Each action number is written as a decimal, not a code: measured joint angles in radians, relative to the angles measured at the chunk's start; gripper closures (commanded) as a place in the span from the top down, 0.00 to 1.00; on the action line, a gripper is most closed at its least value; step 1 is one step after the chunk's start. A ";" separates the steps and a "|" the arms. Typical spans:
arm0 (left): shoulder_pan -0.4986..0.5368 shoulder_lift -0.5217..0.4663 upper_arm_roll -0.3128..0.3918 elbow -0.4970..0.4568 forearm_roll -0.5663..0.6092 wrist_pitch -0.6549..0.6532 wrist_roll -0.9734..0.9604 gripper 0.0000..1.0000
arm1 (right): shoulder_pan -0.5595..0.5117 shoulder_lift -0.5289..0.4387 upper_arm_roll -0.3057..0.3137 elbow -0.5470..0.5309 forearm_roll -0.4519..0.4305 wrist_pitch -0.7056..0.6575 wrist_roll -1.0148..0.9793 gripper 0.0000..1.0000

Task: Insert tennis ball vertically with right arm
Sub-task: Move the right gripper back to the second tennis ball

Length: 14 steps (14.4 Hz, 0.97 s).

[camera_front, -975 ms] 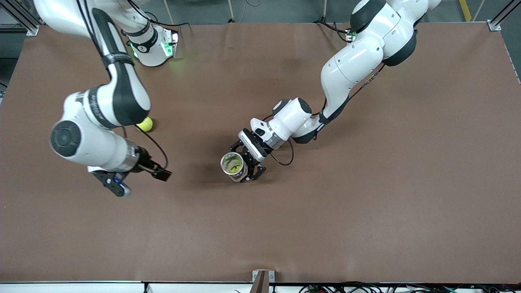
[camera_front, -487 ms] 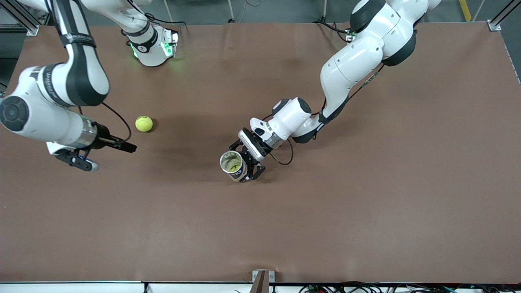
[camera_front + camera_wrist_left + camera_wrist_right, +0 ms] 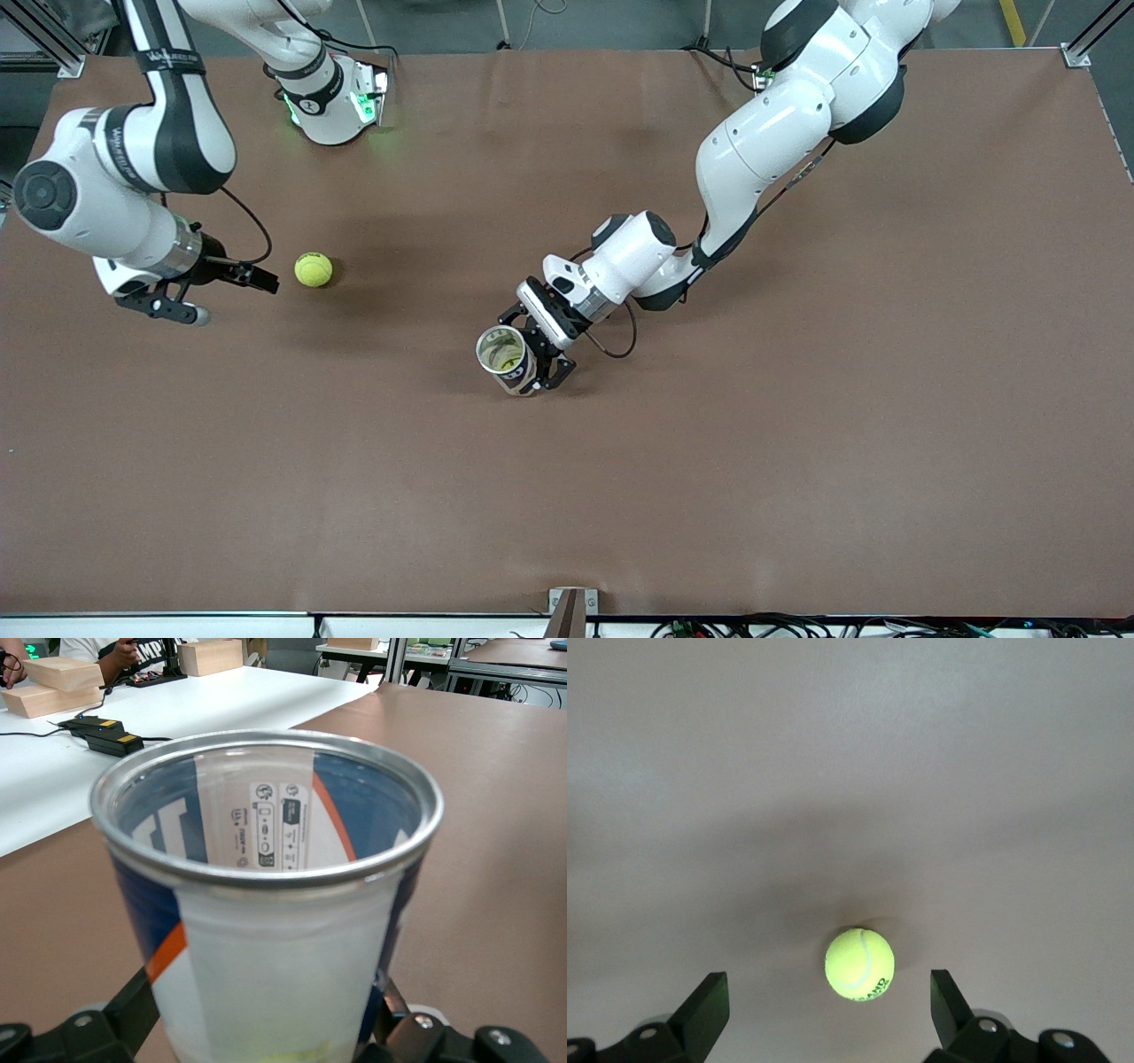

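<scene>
Jaws on the right gripper point(image 3: 219, 294) are standing spread wide with nothing between them, and in the right wrist view the 2 fingers point(image 3: 702, 1010) are showing at either side of the tennis ball point(image 3: 859, 962) without touching it. 1 loose tennis ball point(image 3: 314, 269) is lying on the brown table point(image 3: 797, 443), toward the right arm's end, with bare table all around it. The right gripper is hanging above the ball, well clear of the table. The right arm point(image 3: 133, 159) is reaching down from its base point(image 3: 332, 102), where a green light is glowing.

Near the middle of the table, well apart from the ball, 1 can point(image 3: 505, 357) is sitting in the left gripper point(image 3: 532, 359), whose jaws are spread as wide as the can and pressing on its 2 sides. The can is tilting its open mouth up toward the front camera. It has a metal rim and a white, blue and orange label point(image 3: 266, 948). Something yellow-green is showing inside at the bottom; I cannot tell how many balls that is. The left arm point(image 3: 762, 151) is stretching in from its own base to hold it. Nothing is lying between the ball and the can.
</scene>
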 measured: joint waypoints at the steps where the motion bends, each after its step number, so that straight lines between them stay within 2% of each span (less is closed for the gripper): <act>1: 0.000 0.000 0.000 0.000 0.000 0.000 0.000 1.00 | 0.000 -0.010 0.001 -0.052 -0.001 0.058 -0.001 1.00; 4: 0.000 0.000 0.000 0.000 0.000 0.000 0.000 1.00 | 0.001 -0.016 0.004 -0.198 -0.002 0.249 -0.005 1.00; 7: 0.000 0.001 0.000 -0.001 0.000 0.000 0.000 1.00 | 0.003 -0.016 0.007 -0.297 -0.002 0.396 -0.007 1.00; 10: 0.000 0.003 0.000 -0.002 0.000 0.000 0.000 1.00 | 0.005 -0.010 0.010 -0.355 -0.003 0.463 -0.008 1.00; 14: 0.000 0.003 0.000 -0.002 0.000 0.000 0.000 1.00 | 0.012 0.039 0.013 -0.378 -0.004 0.506 -0.010 1.00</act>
